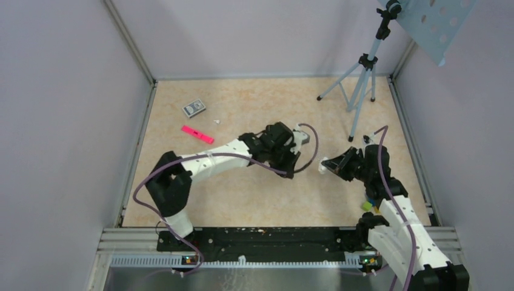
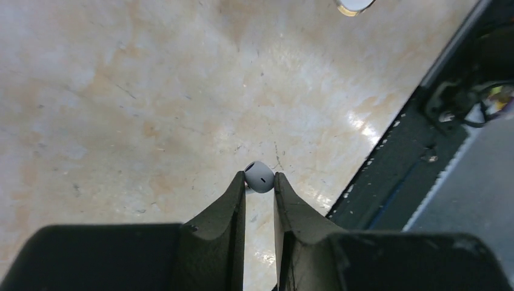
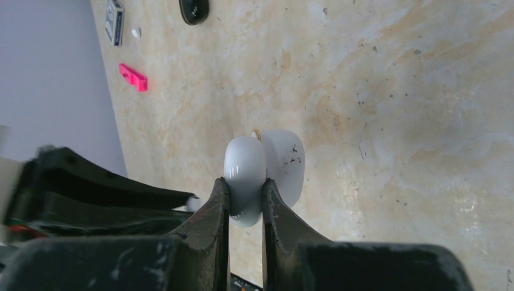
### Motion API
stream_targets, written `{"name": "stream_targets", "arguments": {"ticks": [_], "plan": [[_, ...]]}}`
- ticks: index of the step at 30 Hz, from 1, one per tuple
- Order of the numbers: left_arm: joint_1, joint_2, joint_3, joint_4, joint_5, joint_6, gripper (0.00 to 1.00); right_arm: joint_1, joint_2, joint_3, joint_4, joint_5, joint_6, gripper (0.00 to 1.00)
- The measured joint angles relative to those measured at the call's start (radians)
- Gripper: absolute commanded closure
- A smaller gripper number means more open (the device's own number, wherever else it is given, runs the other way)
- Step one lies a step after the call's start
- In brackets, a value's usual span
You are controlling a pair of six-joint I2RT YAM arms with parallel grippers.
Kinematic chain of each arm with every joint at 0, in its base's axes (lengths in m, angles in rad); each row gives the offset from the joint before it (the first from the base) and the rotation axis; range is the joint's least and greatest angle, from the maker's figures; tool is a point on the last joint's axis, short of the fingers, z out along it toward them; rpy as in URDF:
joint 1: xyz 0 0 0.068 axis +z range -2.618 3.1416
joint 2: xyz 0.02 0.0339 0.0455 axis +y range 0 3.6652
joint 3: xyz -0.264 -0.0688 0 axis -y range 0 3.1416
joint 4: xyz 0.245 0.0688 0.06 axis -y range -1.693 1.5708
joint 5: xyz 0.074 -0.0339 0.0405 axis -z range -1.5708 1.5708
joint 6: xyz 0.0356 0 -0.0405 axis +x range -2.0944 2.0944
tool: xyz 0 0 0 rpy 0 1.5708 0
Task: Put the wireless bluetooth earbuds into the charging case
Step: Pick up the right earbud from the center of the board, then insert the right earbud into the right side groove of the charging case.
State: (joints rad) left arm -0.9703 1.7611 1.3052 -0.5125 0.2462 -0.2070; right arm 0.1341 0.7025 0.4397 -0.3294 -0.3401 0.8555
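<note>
My left pincer (image 2: pixel 259 183) is pinched tight on a white earbud (image 2: pixel 260 177), a glossy, rounded bud with one dark oval vent, held over the tabletop (image 2: pixel 121 91). My right pincer (image 3: pixel 245 197) clamps the smooth white charging case (image 3: pixel 245 167), which is flecked with dark specks. The print on the small box (image 1: pixel 194 108) is too small to read.

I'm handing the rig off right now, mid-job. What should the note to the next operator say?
Left gripper: shut on a white earbud, pinched at the fingertips.
Right gripper: shut on the white charging case, which looks open, its two halves apart.
In the top view the two grippers face each other with a gap between them.
Done: earbud and case are both gripped. No earbud is seated in the case yet.
Left: bring the earbud to the case and insert it. A small white piece lies near the pink block. It may be another earbud, but it is too small to tell.
</note>
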Motion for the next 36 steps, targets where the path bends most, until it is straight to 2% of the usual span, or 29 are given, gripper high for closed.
{"name": "stream_targets", "arguments": {"ticks": [4, 8, 12, 19, 22, 28, 36], "plan": [[0.114, -0.117, -0.009, 0.026, 0.134, -0.019, 0.92, 0.0, 0.023, 0.002, 0.023, -0.03, -0.008, 1.0], [0.211, -0.239, -0.055, 0.123, 0.284, -0.082, 0.9, 0.0, 0.045, 0.002, 0.077, -0.094, -0.006, 1.0], [0.237, -0.291, -0.103, 0.269, 0.435, -0.176, 0.91, 0.0, 0.085, -0.002, 0.194, -0.2, 0.029, 1.0], [0.27, -0.291, -0.174, 0.522, 0.633, -0.386, 0.91, 0.0, 0.119, -0.047, 0.497, -0.363, 0.167, 1.0], [0.288, -0.291, -0.189, 0.62, 0.671, -0.461, 0.9, 0.001, 0.144, -0.066, 0.623, -0.404, 0.238, 1.0], [0.301, -0.293, -0.266, 0.834, 0.706, -0.63, 0.9, 0.019, 0.171, -0.067, 0.747, -0.435, 0.314, 1.0], [0.301, -0.293, -0.296, 0.966, 0.708, -0.716, 0.9, 0.028, 0.218, -0.125, 0.919, -0.452, 0.449, 1.0]]}}
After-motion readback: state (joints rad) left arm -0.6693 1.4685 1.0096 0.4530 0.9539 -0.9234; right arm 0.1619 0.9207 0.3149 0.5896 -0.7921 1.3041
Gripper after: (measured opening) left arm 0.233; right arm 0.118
